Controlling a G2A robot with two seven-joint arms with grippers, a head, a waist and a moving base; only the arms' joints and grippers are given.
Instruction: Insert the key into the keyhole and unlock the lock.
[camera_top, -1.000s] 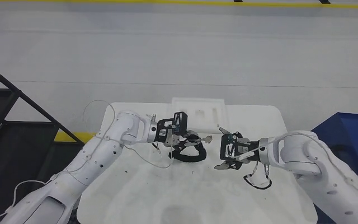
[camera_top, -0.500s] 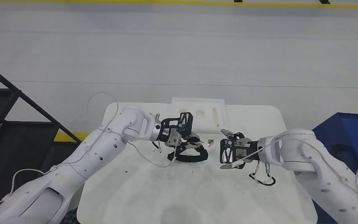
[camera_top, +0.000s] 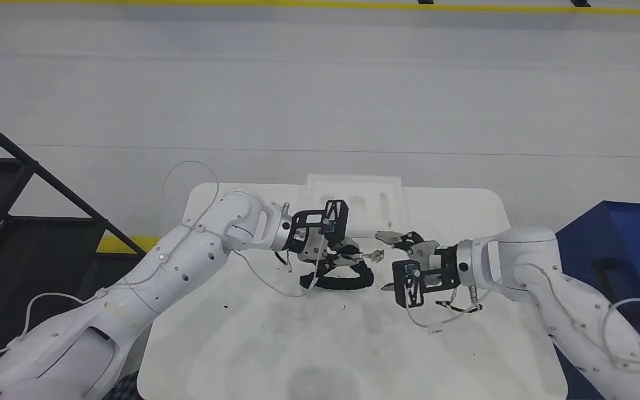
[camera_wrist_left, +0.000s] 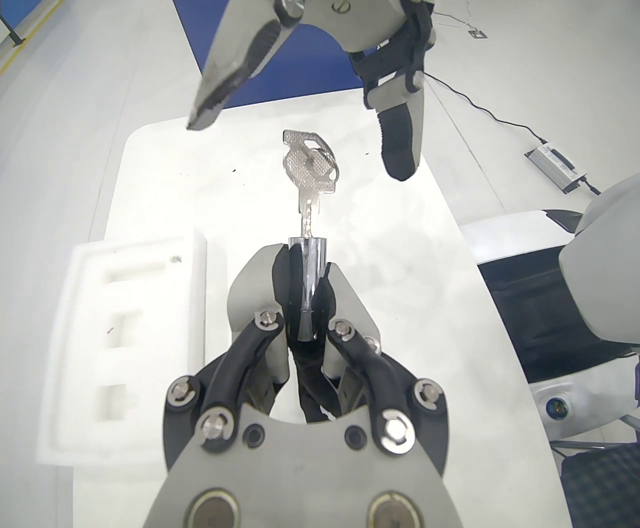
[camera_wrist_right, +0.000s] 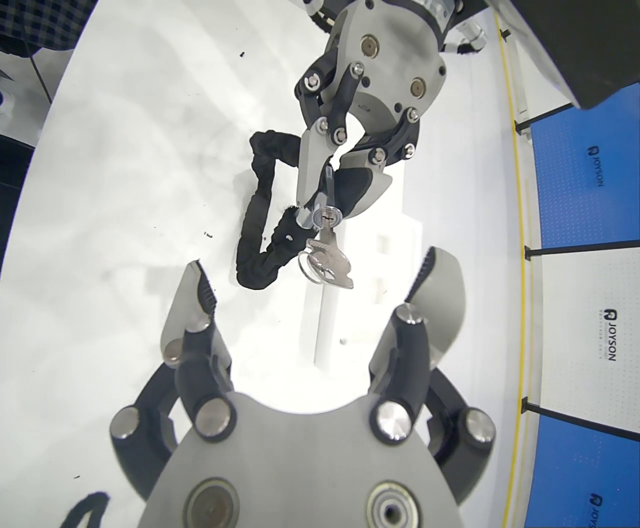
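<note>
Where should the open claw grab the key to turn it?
Probably the flat head of the key: its blade sits in the lock, which the left claw clamps. The open right claw should come from the head's end, facing the lock, one finger on each broad face.

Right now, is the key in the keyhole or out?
In: the key has its blade inside the lock cylinder clamped in the left pincer, head sticking out.
</note>
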